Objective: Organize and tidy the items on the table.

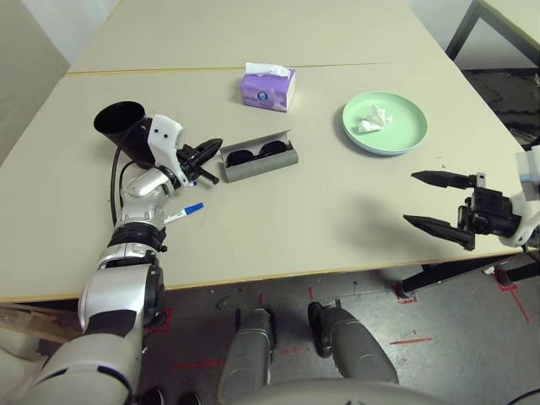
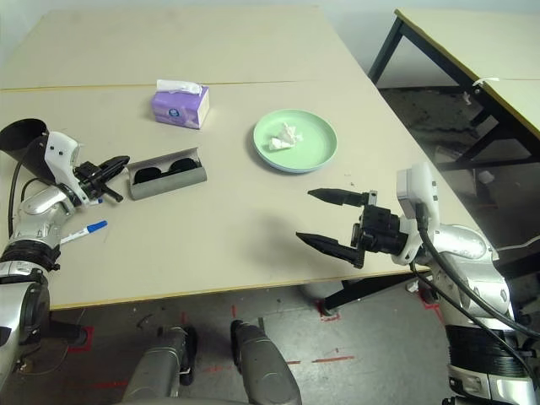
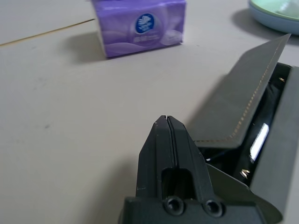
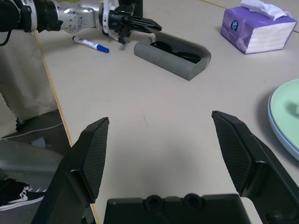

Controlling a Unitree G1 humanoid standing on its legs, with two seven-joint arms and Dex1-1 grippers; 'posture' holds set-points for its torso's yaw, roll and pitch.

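Glasses case point(image 1: 257, 158) lying open, sunglasses point(image 1: 251, 154) sitting inside. Tissue point(image 1: 372, 119) resting in green plate point(image 1: 385, 123). Left pincer point(image 1: 205, 159) pressing closed beside case; right pincer point(image 2: 325, 217) gaping wide, empty.

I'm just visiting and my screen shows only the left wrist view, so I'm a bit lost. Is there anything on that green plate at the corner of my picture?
Observer: Yes, a crumpled white tissue lies on the green plate.
Operator: And where is the other arm?
Observer: The right gripper hovers over a bare stretch of the table near its front edge, with its jaws wide open and nothing between them.
Operator: Is there anything else lying about that I'm missing?
Observer: A white marker with a blue cap lies on the table beside the left forearm.
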